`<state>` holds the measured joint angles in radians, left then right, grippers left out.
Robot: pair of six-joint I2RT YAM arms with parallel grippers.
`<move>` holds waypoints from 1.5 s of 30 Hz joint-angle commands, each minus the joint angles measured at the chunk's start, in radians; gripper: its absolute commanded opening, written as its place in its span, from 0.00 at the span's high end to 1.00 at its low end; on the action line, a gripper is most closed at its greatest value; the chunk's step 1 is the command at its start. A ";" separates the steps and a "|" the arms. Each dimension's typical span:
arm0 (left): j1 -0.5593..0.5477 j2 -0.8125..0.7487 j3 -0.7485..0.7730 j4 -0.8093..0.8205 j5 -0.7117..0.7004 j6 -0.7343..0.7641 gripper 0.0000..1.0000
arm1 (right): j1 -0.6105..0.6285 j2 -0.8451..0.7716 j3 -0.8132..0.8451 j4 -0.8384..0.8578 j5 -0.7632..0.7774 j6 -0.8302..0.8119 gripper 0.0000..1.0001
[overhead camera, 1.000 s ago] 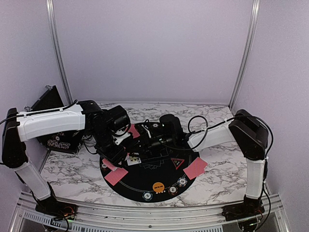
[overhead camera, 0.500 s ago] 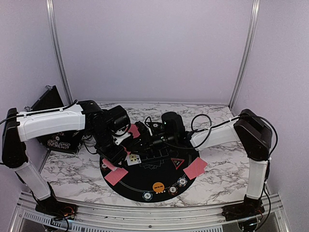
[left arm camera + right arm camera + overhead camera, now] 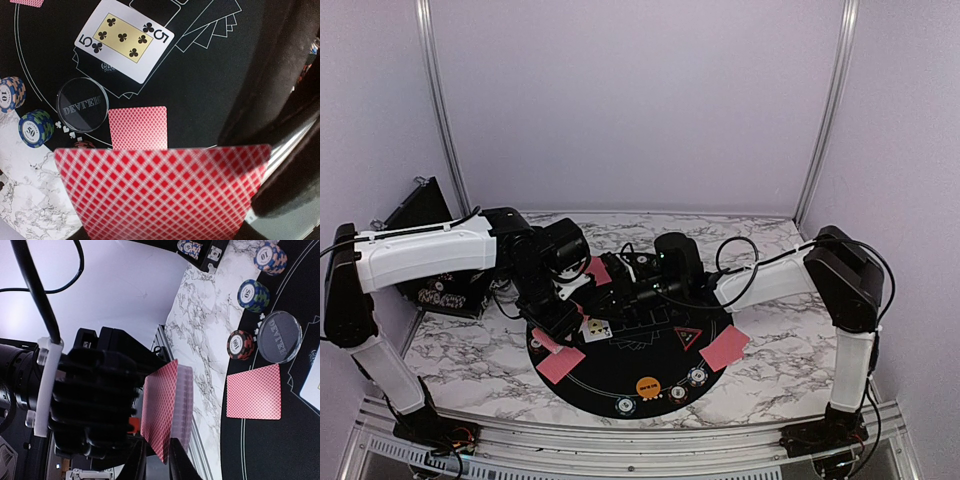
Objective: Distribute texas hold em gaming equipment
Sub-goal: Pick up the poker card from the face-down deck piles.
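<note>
From above: reaching in from both sides over the left part of the black mat [image 3: 620, 372] on the marble surface [image 3: 770, 375], left hand [image 3: 550, 328] and right hand [image 3: 607, 303] close together, apparently for a card handover. Already dealt: a pink-backed card [image 3: 561, 363] at the mat's left rim, another [image 3: 724, 347] at the right rim. Near edge: an orange disc [image 3: 647, 385] and chips [image 3: 678, 393]. A red triangle [image 3: 687, 337] farther in.

From the left wrist: deck of cards [image 3: 160, 195] across the bottom, lattice back up, hanging above a face-down card [image 3: 137, 127], a five of clubs [image 3: 124, 40] and a clear dealer button [image 3: 82, 104].

From the right wrist: left hand pinching the deck, its free edge offered rightward. Right hand with fingers narrow on either side of the top card's corner; cannot tell whether gripping yet. Likely peeling one card for the next seat.
</note>
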<state>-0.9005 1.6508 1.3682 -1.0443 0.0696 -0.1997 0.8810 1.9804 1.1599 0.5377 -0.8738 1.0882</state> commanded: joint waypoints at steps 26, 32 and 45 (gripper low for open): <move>-0.002 -0.011 0.008 -0.019 -0.007 0.000 0.42 | -0.032 -0.037 -0.041 0.127 -0.023 0.091 1.00; -0.003 -0.011 0.007 -0.018 -0.007 -0.001 0.42 | -0.044 -0.057 -0.052 0.142 -0.026 0.107 1.00; -0.003 -0.018 -0.003 -0.016 -0.010 -0.003 0.42 | -0.096 -0.110 -0.108 0.155 -0.029 0.105 1.00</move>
<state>-0.9005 1.6508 1.3678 -1.0431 0.0696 -0.2005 0.8124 1.9217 1.0683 0.6659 -0.8917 1.1988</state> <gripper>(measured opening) 0.662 0.004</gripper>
